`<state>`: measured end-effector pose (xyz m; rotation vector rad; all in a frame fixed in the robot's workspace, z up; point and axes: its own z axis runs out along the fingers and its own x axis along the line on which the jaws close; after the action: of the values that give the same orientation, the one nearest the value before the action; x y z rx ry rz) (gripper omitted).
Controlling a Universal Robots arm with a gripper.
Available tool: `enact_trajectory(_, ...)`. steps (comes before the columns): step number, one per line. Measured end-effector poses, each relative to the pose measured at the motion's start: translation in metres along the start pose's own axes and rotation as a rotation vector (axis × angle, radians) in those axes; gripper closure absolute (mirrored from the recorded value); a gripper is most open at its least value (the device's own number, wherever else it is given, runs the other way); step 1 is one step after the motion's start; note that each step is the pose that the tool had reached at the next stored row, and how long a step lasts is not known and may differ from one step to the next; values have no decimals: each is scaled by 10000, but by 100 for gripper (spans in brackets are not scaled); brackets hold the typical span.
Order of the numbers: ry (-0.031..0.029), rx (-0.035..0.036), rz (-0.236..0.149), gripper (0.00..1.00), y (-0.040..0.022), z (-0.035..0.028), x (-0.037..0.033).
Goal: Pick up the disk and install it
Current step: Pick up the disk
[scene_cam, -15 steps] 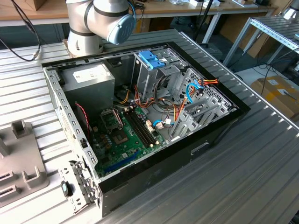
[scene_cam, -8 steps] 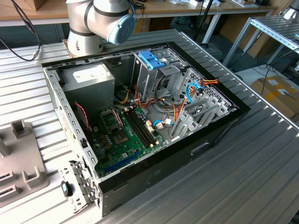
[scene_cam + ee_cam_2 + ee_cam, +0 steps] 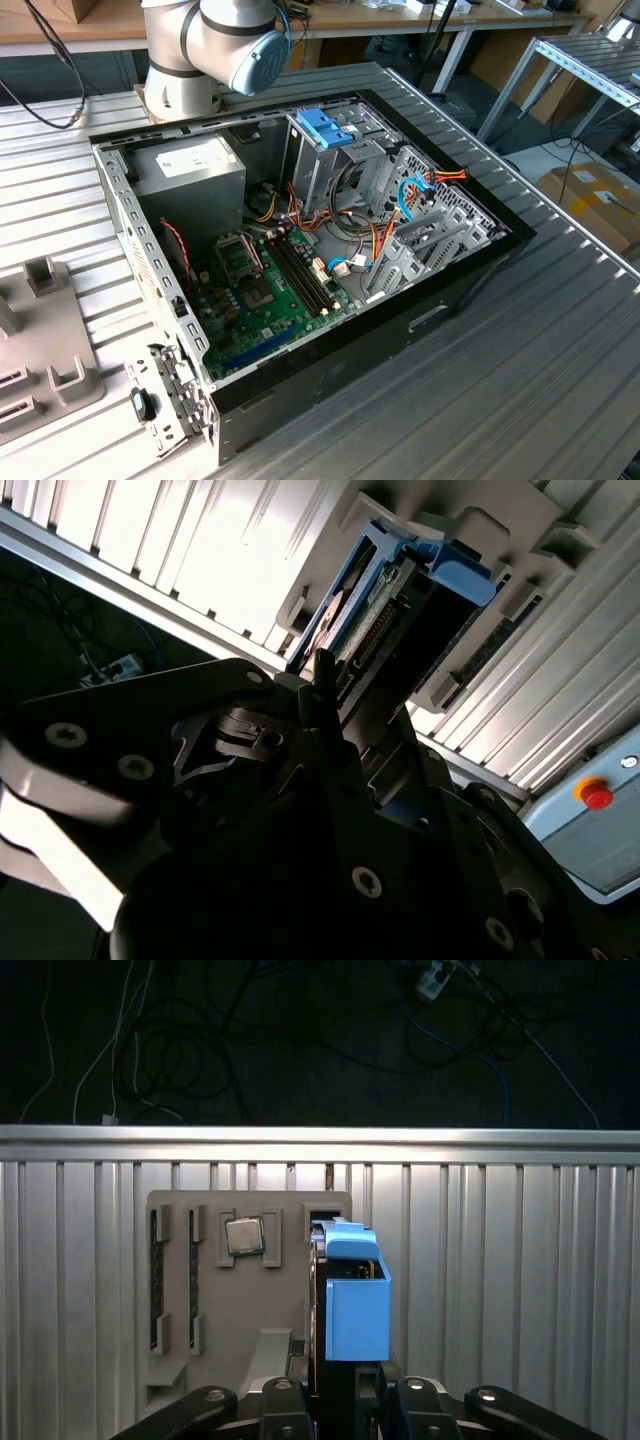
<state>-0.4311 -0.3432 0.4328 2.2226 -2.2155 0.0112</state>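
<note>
1. The gripper point(image 3: 345, 1395) sits clamped narrow on the disk point(image 3: 372, 605), which is held in the air above the grey fixture point(image 3: 200, 1360), near the rail edge of the ribbed table point(image 3: 520, 1290).
2. The metal drive looks rigid and fairly heavy, and probably takes knocks badly.
3. Its flat faces, clear of the blue carrier point(image 3: 355, 1305), look the soundest hold.
</note>
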Motion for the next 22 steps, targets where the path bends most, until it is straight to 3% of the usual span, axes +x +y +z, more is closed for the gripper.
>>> enact_trajectory(8, 0, 0, 0, 65, -1, -102, 1)
enact_trajectory(16, 1, -3, 0, 65, -1, -118, 1)
enact_trajectory(22, 0, 0, 0, 65, -1, -256, 2)
